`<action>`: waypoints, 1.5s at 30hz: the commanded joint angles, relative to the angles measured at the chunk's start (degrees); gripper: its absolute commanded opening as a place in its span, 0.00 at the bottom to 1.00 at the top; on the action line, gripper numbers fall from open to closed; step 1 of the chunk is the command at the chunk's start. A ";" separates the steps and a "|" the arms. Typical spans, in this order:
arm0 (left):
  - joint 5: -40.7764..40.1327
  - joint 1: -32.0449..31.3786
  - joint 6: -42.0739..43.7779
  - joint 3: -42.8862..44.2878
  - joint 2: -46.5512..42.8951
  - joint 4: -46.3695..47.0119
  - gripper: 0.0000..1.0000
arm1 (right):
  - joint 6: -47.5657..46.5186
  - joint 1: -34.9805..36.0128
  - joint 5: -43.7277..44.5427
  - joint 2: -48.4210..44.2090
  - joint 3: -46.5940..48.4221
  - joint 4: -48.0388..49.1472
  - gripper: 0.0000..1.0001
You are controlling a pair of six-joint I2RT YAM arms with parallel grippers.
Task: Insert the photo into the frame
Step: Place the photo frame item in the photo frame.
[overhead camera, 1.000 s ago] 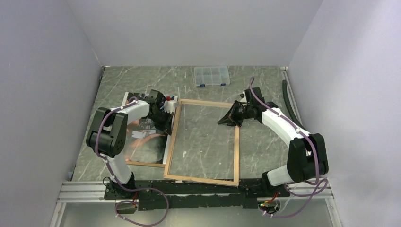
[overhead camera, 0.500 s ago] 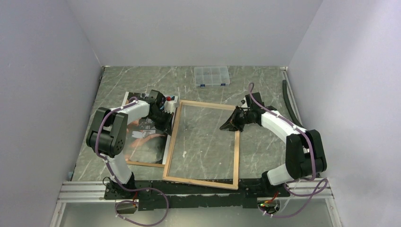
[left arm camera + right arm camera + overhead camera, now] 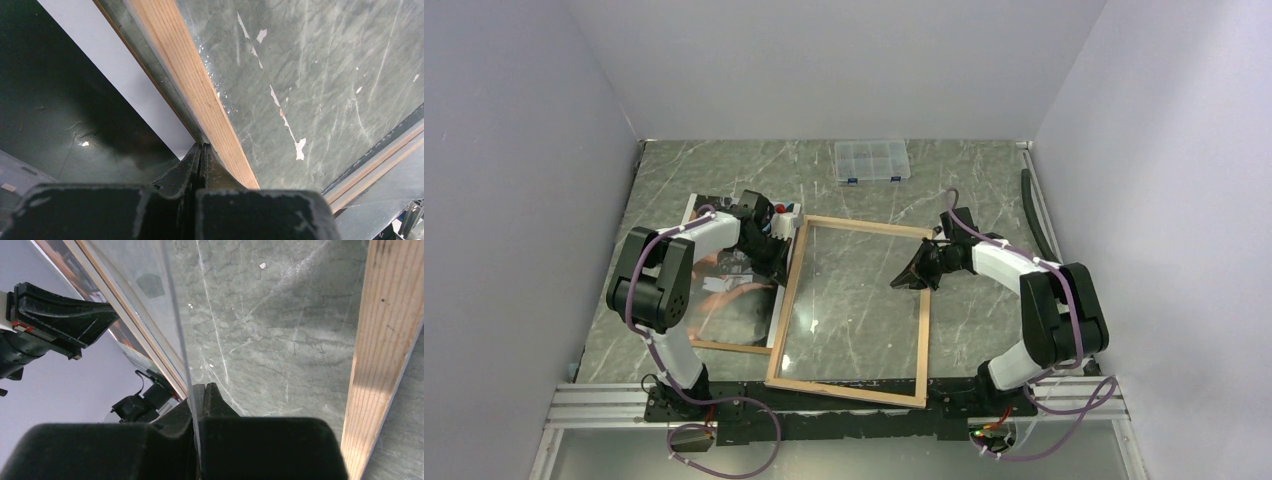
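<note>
The frame [image 3: 789, 292] lies wood side up in the middle of the table, its clear pane [image 3: 854, 300] showing the marble under it. The photo [image 3: 724, 290], dark with orange tones, lies face up left of it. My left gripper [image 3: 776, 265] is shut, its tip at the frame's left rail [image 3: 195, 85] where that rail meets the photo's white border [image 3: 125, 90]. My right gripper [image 3: 902, 282] is inside the frame near its right rail [image 3: 385, 340]. It is shut on the thin edge of the clear pane [image 3: 177, 340], which runs in between the fingers.
A brown backing board [image 3: 724, 347] shows under the photo's near edge. A small clear compartment box [image 3: 872, 160] sits at the back. A black hose [image 3: 1034, 215] runs along the right wall. The arms' mounting rail [image 3: 604, 405] lines the near edge.
My right gripper has moved nearer along the frame's right side. The frame has shifted toward the near edge and turned a little. The left arm has not moved.
</note>
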 commanded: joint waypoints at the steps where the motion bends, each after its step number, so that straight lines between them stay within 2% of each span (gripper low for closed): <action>1: 2.75 -0.60 0.96 -0.42 -0.50 0.36 0.03 | 2.87 0.55 0.26 0.51 -0.56 2.64 0.00; 8: 2.50 -0.66 0.55 0.08 -0.45 0.64 0.03 | 2.56 0.72 2.25 0.30 1.27 5.16 0.00; 17: 0.81 1.50 -0.58 3.05 0.16 1.49 0.03 | 0.94 0.58 2.65 8.05 10.17 6.35 0.00; 23: 1.13 4.25 0.34 8.29 2.72 0.65 0.03 | 0.64 0.37 2.58 10.98 14.58 6.02 0.00; 32: 2.09 4.32 0.35 8.34 3.80 1.13 0.03 | -0.25 0.41 0.22 12.53 11.58 6.15 0.00; 45: 2.51 4.33 0.57 5.99 3.23 1.71 0.03 | -2.93 0.28 2.89 15.65 9.88 2.67 0.00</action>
